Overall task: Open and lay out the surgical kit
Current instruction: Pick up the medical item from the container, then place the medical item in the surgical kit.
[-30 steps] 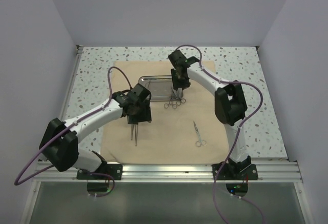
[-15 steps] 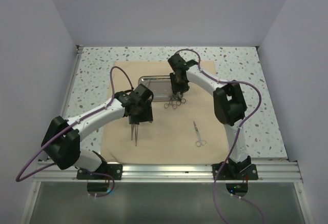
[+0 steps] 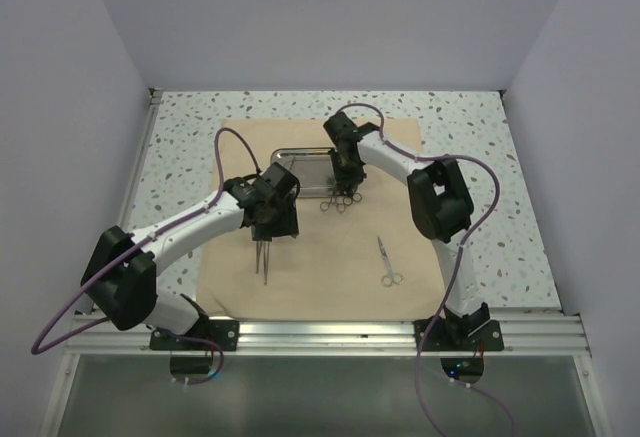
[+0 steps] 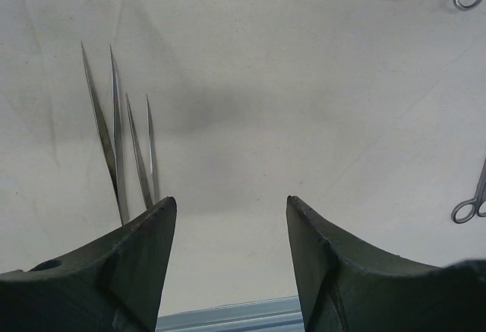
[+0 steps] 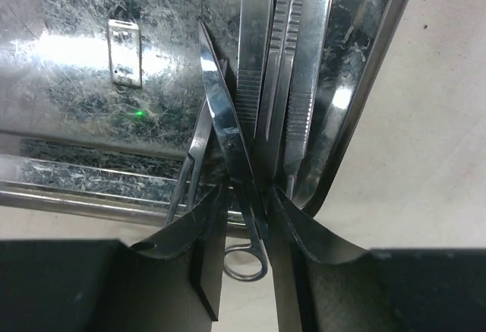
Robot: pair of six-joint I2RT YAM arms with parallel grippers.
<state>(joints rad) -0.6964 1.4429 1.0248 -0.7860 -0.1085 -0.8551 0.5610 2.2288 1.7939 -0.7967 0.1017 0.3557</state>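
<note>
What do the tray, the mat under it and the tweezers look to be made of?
The tray is bright metal, likely steel, with a scuffed, mirror-like glare. The mat seems to be tan cloth, matte with faint creases. The tweezers are thin polished metal with glinting edges.

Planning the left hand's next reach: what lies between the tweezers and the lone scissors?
Only bare cloth, in the top view, between tweezers and scissors.
</note>
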